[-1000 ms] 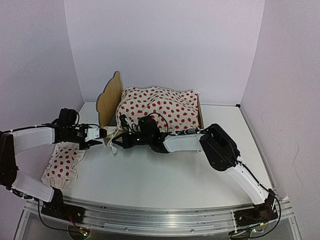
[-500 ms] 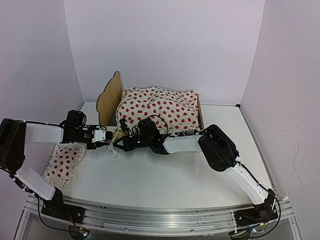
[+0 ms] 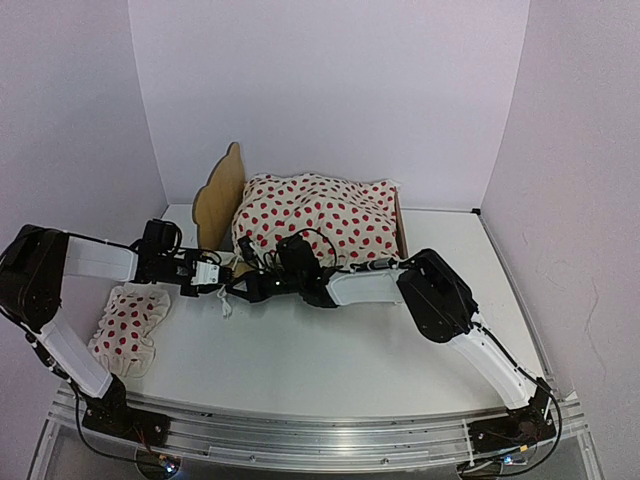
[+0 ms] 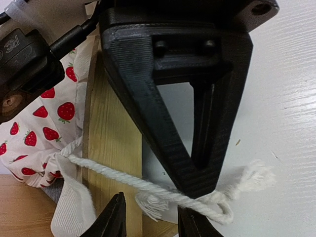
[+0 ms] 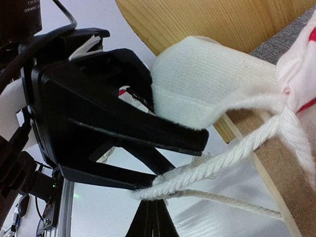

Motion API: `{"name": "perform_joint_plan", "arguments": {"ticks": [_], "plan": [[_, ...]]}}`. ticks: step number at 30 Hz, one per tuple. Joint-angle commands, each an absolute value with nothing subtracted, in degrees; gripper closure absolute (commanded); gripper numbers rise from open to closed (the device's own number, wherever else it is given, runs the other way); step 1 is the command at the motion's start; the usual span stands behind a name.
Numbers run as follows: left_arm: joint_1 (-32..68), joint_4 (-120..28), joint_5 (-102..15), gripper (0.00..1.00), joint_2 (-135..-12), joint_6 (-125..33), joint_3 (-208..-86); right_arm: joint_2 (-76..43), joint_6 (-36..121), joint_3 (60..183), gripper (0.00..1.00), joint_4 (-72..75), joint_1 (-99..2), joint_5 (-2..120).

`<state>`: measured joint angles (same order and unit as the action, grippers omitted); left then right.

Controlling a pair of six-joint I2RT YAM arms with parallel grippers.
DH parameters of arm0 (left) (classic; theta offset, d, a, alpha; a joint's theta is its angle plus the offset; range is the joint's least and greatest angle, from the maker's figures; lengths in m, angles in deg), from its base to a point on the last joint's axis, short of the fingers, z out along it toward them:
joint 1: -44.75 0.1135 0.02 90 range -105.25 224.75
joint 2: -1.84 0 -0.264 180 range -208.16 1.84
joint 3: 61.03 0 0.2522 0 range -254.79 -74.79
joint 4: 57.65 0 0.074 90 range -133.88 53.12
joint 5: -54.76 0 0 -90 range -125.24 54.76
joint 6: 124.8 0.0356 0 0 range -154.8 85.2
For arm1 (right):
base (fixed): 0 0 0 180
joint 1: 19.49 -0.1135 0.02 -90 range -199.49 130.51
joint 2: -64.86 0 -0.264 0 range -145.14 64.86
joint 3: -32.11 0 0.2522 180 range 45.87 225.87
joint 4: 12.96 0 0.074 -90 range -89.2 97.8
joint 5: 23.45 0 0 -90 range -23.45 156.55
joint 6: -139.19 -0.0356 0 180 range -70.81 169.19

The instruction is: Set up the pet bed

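Light plywood scalloped pet bed (image 3: 222,195) is sitting toward the desk's (image 3: 330,350) far edge, cream red-dotted cloth (image 3: 320,215) covering it; right gripper (image 5: 154,217) is pinching the white cord (image 4: 108,173), left gripper (image 4: 150,222) parted around it; dotted pillow (image 3: 125,325) is lying unplaced.

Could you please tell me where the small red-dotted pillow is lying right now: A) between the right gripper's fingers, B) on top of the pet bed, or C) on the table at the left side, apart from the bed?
C: in the top view the pillow lies on the table at its left side, apart from the pet bed further back.
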<state>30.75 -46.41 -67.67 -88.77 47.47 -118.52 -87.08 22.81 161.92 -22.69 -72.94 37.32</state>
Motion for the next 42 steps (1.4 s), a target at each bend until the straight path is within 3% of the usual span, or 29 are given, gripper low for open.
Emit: {"name": "perform_joint_plan", "arguments": {"ticks": [1, 5, 11, 19, 25, 34, 39, 41, 42], "plan": [[30.60, -47.65, -68.55, 0.65, -89.93, 50.22, -121.11, -88.65, 23.73, 164.36, 1.00, -23.69, -73.45, 35.09], [30.54, -44.67, -70.28, 0.75, -90.67, 52.87, -122.09, -88.51, 23.87, 164.42, 1.00, -23.72, -73.41, 34.70], [29.90, -42.87, -70.55, 1.00, -90.30, 53.52, -122.13, -88.27, 23.67, 163.81, 1.00, -23.72, -73.40, 35.75], [29.86, -42.25, -68.69, 1.00, -88.08, 47.45, -121.52, -85.49, 23.91, 158.82, 1.00, -23.67, -73.51, 42.49], [29.89, -43.15, -66.94, 1.00, -87.30, 43.67, -121.21, -81.66, 25.97, 150.42, 0.61, -26.40, -75.07, 49.94], [29.89, -43.62, -66.85, 1.00, -87.29, 42.72, -121.02, -85.31, 25.88, 150.41, 0.42, -27.68, -78.21, 55.93], [29.90, -43.63, -66.77, 1.00, -87.03, 42.36, -120.85, -88.26, 24.69, 154.40, 0.42, -28.01, -78.77, 57.33], [29.88, -43.63, -66.76, 1.00, -86.92, 41.92, -120.84, -89.13, 24.17, 155.54, 0.53, -27.97, -78.75, 58.79], [29.89, -43.62, -66.48, 1.00, -86.85, 41.45, -120.96, -89.37, 24.07, 155.78, 0.65, -27.98, -78.79, 59.36]]}}
